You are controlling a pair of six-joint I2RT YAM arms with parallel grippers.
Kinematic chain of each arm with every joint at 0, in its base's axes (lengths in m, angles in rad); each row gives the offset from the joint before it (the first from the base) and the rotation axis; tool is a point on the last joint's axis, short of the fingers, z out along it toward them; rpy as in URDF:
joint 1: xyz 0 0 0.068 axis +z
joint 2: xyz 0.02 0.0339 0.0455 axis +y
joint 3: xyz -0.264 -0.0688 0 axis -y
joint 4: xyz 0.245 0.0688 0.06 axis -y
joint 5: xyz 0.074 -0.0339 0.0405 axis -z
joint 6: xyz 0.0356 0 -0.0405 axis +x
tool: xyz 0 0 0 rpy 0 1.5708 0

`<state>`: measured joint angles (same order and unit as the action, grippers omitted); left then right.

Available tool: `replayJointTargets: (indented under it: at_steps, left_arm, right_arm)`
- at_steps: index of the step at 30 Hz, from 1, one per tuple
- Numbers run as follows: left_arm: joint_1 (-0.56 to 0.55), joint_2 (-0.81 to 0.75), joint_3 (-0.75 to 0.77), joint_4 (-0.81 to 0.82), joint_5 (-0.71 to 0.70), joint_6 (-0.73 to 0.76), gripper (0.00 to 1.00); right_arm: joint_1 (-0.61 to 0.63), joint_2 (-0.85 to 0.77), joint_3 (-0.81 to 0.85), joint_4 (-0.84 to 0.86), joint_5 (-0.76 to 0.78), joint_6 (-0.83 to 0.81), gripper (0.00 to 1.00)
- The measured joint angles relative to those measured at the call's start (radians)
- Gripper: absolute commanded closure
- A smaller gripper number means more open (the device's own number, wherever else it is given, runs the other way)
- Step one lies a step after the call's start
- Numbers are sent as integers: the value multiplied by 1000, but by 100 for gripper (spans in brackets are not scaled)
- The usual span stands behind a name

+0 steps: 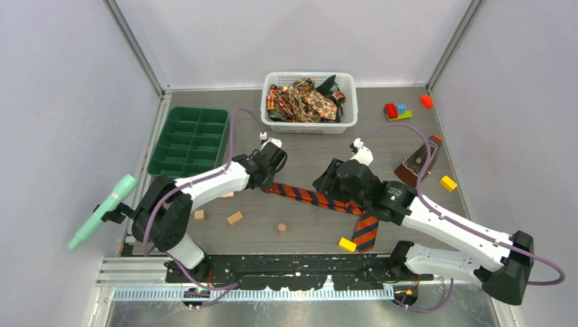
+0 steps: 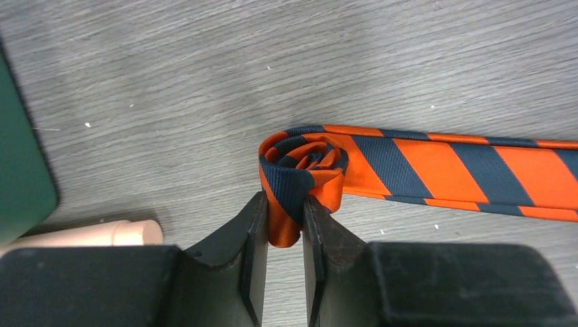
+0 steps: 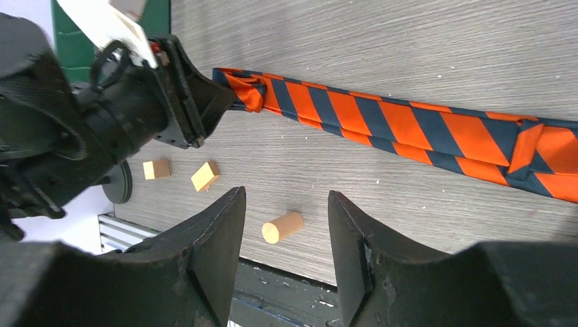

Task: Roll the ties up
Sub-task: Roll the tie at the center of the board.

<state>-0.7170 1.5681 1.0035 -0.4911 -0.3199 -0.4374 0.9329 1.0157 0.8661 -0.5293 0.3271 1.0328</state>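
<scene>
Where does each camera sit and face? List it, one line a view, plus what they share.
Top external: above and behind, looking down on the table; left arm and right arm show.
Left wrist: on the left arm, looking down close; left fingers pinch the striped tie at its rolled end.
Right wrist: on the right arm, looking low across the table towards the left arm; right fingers, apart, frame the bottom.
Shared: all three show the striped tie; both wrist views show its rolled end in the left fingers.
</scene>
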Motion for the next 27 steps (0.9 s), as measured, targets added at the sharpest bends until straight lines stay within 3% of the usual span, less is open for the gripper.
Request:
replayJointTargets:
  at_steps: [13, 27]
  left_arm:
    - [-224, 193, 164, -140, -357, 47, 100]
    - [-388, 375, 310, -267, -564, 25, 100]
  right_arm:
    - [0, -169, -14, -90, 71, 33, 46]
    - [-2, -284, -25, -165, 142, 70, 46]
